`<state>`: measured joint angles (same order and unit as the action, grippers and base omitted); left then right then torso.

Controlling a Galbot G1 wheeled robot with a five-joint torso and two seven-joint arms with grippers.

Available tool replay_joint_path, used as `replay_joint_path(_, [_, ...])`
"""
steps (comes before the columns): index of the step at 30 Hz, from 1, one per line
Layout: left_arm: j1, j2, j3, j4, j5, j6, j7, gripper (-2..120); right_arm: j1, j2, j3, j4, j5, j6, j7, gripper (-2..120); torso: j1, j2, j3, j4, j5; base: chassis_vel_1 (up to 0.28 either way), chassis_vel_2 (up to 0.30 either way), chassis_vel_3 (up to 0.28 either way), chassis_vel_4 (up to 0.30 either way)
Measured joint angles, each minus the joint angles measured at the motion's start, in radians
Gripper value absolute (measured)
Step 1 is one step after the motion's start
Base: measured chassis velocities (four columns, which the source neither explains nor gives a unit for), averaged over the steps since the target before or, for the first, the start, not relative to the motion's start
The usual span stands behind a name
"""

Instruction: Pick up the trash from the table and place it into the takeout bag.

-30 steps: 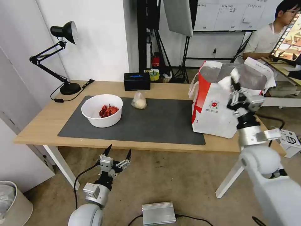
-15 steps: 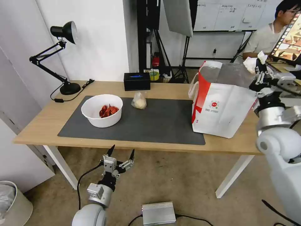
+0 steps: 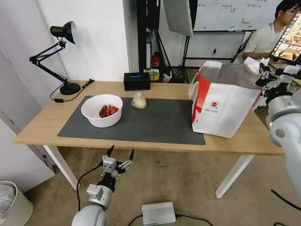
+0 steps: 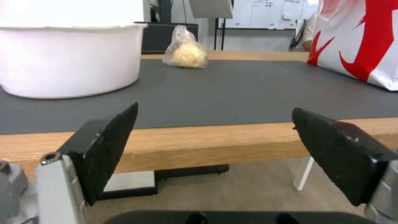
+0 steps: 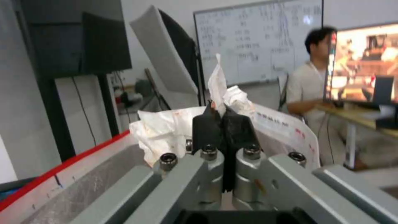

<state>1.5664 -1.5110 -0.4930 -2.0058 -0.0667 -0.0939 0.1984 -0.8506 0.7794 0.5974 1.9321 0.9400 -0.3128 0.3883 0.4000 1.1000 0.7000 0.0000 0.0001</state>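
A: Status on right claw (image 5: 224,119)?
B: Clamped tight on crumpled white tissue (image 5: 166,130), held up at far right rim of takeout bag (image 3: 224,106), above the foil-lined mouth or just outside it; can't tell which.

A: Step?
B: Drop-off of the tissue, by the look of it. Not released yet. Next move probably just jaws apart, right where the claw is.

A: Left claw (image 3: 120,153)?
B: Parked just in front of desk (image 3: 47,125) front edge, jaws spread wide, nothing in them.

A: Rest of the trash?
B: On the dark grey mat (image 3: 156,122): white bowl of red shells (image 3: 102,110) to the left, small clear knotted bag (image 3: 139,101) near the mat's back edge. Both untouched, well apart from the takeout bag.
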Motion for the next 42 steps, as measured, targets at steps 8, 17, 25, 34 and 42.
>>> replay_joint_path(8, [-0.001, -0.007, 0.002, 0.000, 0.006, 0.000, -0.001, 100, 0.035, -0.019, -0.009, -0.020, 0.069, -0.060, 0.042, 0, 0.000, 0.000, 0.000, 0.0000, -0.0001, 0.000, 0.000, 0.000, 0.000])
replay_joint_path(17, [-0.005, -0.007, 0.000, 0.001, 0.006, 0.002, -0.002, 100, 0.035, -0.012, -0.011, -0.020, 0.079, -0.083, 0.050, 13, 0.000, 0.000, 0.000, 0.0000, -0.0001, 0.000, 0.000, 0.000, 0.000])
replay_joint_path(25, [-0.005, -0.006, 0.002, 0.005, 0.007, 0.002, -0.002, 100, 0.026, -0.005, -0.012, -0.018, 0.076, -0.082, 0.050, 42, 0.000, 0.000, 0.000, 0.0000, -0.0001, 0.000, 0.000, 0.000, 0.000])
replay_joint_path(34, [-0.003, -0.008, 0.004, 0.007, 0.010, 0.002, -0.002, 100, 0.019, -0.002, -0.016, -0.010, 0.066, 0.019, -0.033, 72, 0.000, 0.000, 0.000, 0.0000, -0.0001, 0.000, 0.000, 0.000, 0.000])
replay_joint_path(42, [0.002, -0.008, 0.003, 0.001, 0.011, 0.002, -0.002, 100, -0.014, -0.001, -0.018, 0.016, 0.013, 0.179, -0.202, 96, 0.000, 0.000, 0.000, 0.0000, -0.0002, 0.000, 0.000, 0.000, 0.000])
